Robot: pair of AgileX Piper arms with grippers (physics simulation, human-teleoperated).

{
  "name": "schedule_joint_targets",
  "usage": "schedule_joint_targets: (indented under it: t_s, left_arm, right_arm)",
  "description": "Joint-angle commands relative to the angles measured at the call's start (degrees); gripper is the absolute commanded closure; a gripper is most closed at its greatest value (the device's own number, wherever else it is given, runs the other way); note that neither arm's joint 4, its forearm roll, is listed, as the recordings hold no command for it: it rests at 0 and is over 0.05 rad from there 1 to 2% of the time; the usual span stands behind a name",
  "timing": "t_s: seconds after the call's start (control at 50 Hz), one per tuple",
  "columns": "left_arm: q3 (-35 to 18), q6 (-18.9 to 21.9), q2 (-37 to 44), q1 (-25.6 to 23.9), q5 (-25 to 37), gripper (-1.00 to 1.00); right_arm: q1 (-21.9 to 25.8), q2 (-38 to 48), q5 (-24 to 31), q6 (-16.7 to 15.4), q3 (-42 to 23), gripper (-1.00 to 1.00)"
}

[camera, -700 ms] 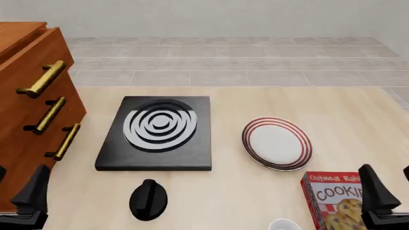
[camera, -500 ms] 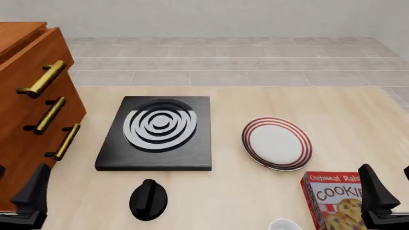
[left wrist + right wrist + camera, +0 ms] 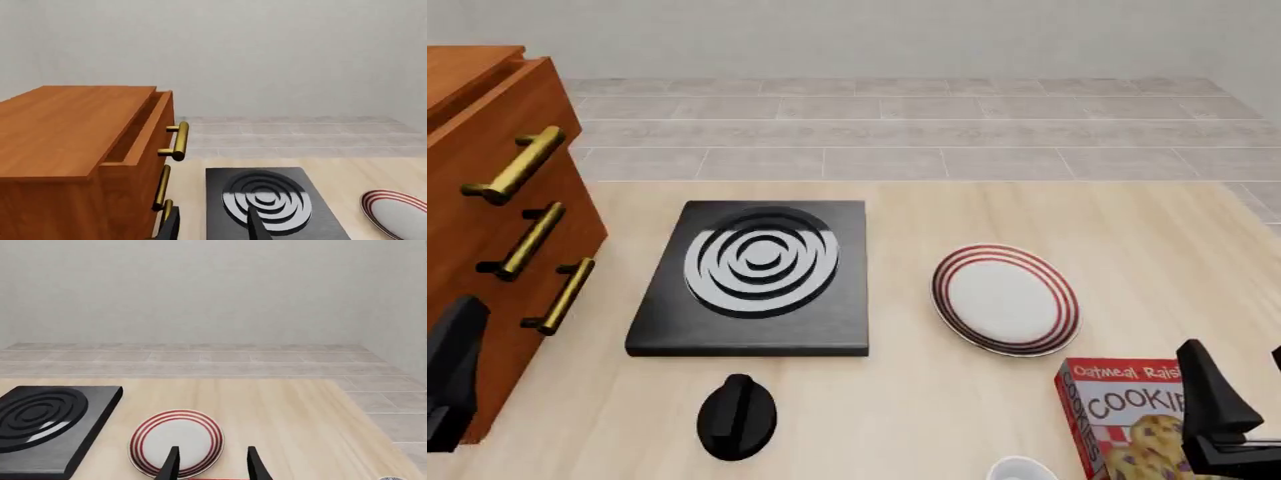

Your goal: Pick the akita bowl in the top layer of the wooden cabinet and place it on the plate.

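The wooden cabinet [image 3: 487, 215] stands at the table's left edge. Its top layer [image 3: 145, 145], with a brass bar handle [image 3: 515, 166], is pulled out a little, leaving a narrow gap under the cabinet top. The akita bowl is hidden. The plate [image 3: 1005, 298], white with dark-red rings, lies right of centre and also shows in the right wrist view [image 3: 175, 439]. My left gripper [image 3: 447, 345] hangs open low beside the cabinet's front, with nothing between its fingers [image 3: 213, 229]. My right gripper [image 3: 1232, 372] is open and empty near the plate's near-right side [image 3: 212, 464].
A black stove slab [image 3: 754, 275] with white rings lies between cabinet and plate. In front of it sits a black knob-like object [image 3: 737, 415]. A red cookies box [image 3: 1128, 415] and a plain white round object [image 3: 1024, 468] are at the near right.
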Motion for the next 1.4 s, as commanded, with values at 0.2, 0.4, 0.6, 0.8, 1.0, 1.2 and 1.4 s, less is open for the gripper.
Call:
schedule_joint_targets:
  t_s: [0.2,0.4,0.6,0.8,1.0,1.2,1.4]
  left_arm:
    - [-15.94,-1.26,7.74,-3.11,7.09,-1.0]
    - [-21.03,-2.62,12.16,-3.22,10.17,-1.0]
    - [-27.78,-1.5,16.61,-4.13,14.13,-1.0]
    - [-29.84,-0.09,19.75,-4.41,15.46,-1.0]
    - [-37.51,-0.44,23.43,-5.95,20.03,-1.0]
    - [-41.95,1.99,26.93,-5.82,23.15,-1.0]
    - [-44.71,2.42,30.26,-8.08,26.67,-1.0]
  right_arm:
    - [-0.37,0.31,-0.22,-0.1,0.0,-1.0]
    - [-0.67,0.35,-0.28,0.06,0.03,-1.0]
    - [-0.76,0.3,-0.22,0.16,0.05,-1.0]
    - [-0.72,0.33,-0.23,0.28,0.03,-1.0]
    - [-0.78,0.22,-0.11,0.28,0.0,-1.0]
    - [-0.72,0.45,-0.37,0.29,0.0,-1.0]
    - [-0.76,0.73,-0.66,0.57,-0.02,-1.0]
